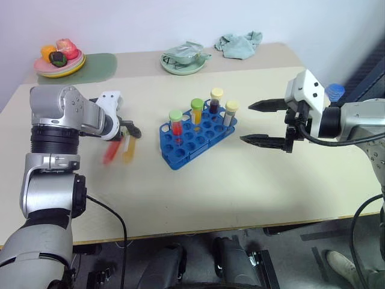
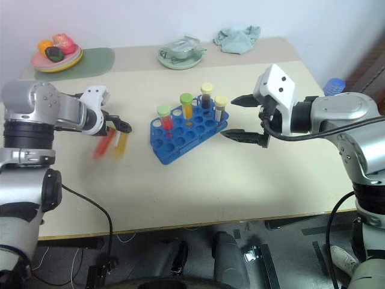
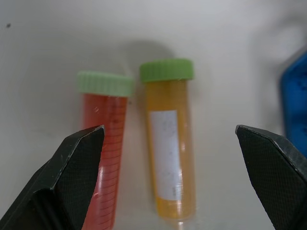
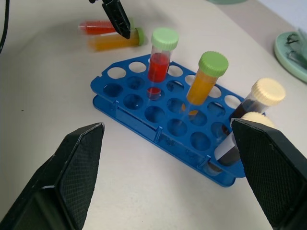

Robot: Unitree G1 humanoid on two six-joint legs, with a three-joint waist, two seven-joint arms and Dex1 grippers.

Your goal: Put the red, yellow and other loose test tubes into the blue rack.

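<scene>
While hanging just above the pale beige surface (image 1: 240, 192), spreads the two black fingers of the left end effector (image 3: 169, 130) wide apart, with nothing gripped. Points down at two small clear plastic tubes lying flat, close side by side, on that surface: a tube of red liquid with a light-green cap (image 3: 103, 143) and a tube of orange-yellow liquid with a white label and a green cap (image 3: 168, 158). Finds both loose tubes near the left side of the bright blue plastic rack with rows of round holes (image 1: 192, 144), not in it.

Holds four more tubes upright in the rack: a red one with a light-green cap (image 1: 175, 123), an orange-yellow one with a green cap (image 1: 197, 114), a dark one with a cream cap (image 1: 215, 102) and a cream-capped one with a white label (image 1: 230, 114).

Floats the right end effector (image 1: 246, 123) just beside the right end of the rack, fingers far apart and empty.

Farther back, sets out a yellow plate of toy fruit (image 1: 60, 65), a pale green dish (image 1: 183, 65) and a crumpled green cloth (image 1: 239, 43).
</scene>
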